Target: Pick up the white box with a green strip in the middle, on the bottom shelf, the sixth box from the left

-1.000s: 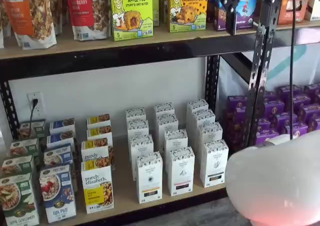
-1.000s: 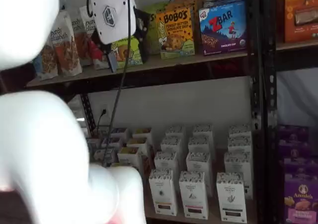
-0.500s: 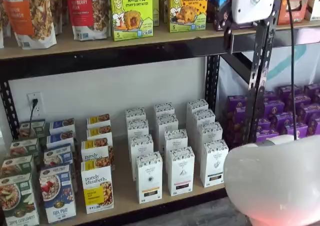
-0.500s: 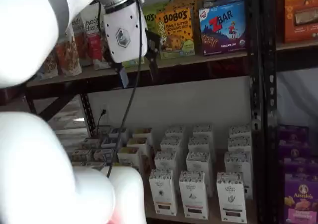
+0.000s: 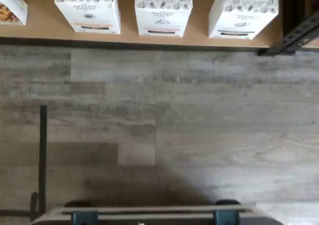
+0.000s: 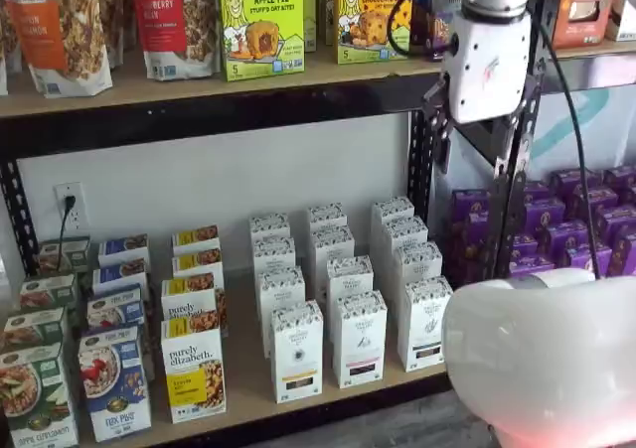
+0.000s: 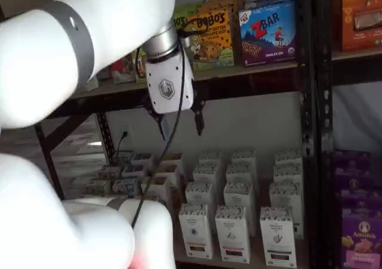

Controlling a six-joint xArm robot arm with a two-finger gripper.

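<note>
Lowered since the earlier frames, the end effector (image 7: 179, 121) now hangs below the upper board in both shelf views, its two black fingers (image 7: 199, 117) spread wide with nothing between them. White box (image 6: 425, 323) stands upright at the front right of the bottom shelf (image 6: 248, 393), beside two similar cartons (image 6: 359, 338). Wrist view shows three such fronts above gray plank floor (image 5: 159, 135).

A white wall (image 6: 219, 180) with a power outlet (image 6: 70, 207) backs the rack; grey plank floor (image 5: 199, 130).
</note>
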